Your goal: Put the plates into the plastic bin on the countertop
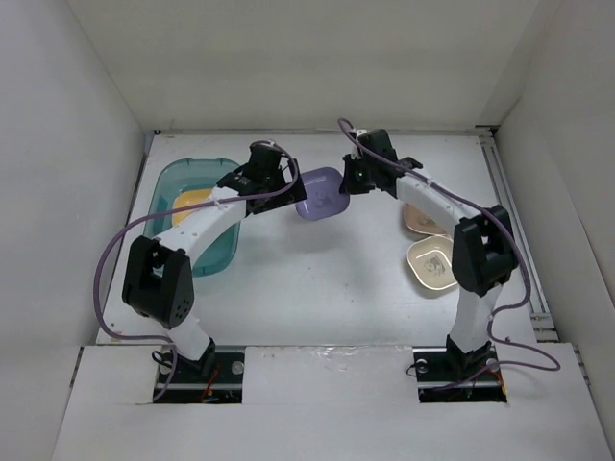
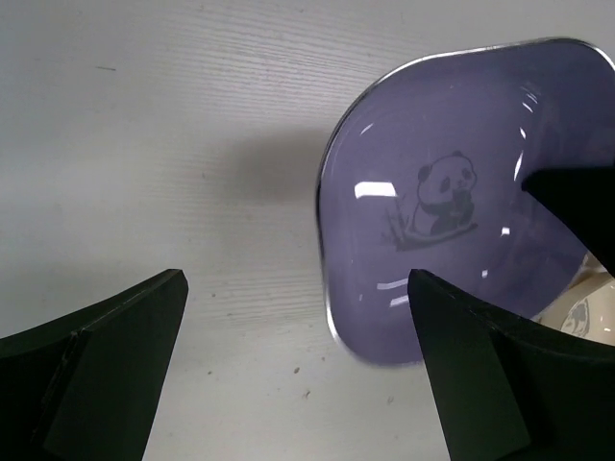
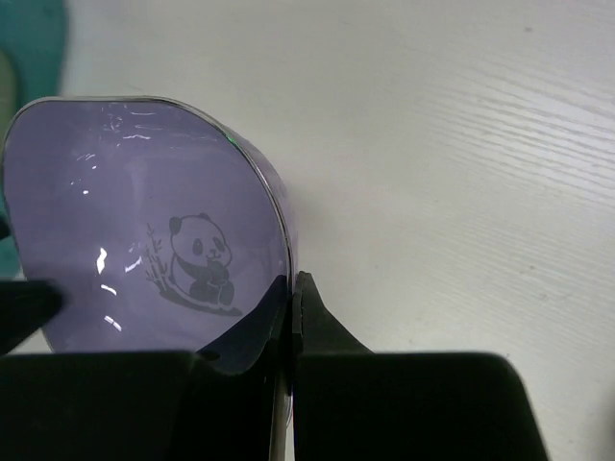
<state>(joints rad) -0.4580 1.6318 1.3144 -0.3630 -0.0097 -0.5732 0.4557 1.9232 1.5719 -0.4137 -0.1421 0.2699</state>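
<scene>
Right gripper (image 3: 288, 312) is pinched on the rim of the purple plate (image 3: 144, 211), panda motif facing the wrist camera. I see the plate tilted over the countertop (image 1: 317, 279), between the two arms and just right of the plastic bin (image 1: 165, 187). My left gripper (image 2: 296, 288) is spread wide, with the plate's edge beside one finger, not clasped. A yellow-orange plate (image 1: 192, 201) lies in the bin. Two pale plates (image 1: 430, 264) sit at right.

Probably a robotics lab test cell: a plain white surface (image 1: 317, 279) boxed in by bare white walls (image 1: 58, 144), with the left arm (image 1: 159, 279) and right arm (image 1: 480, 254) bolted at its near edge, purple cables (image 1: 96, 288) trailing.
</scene>
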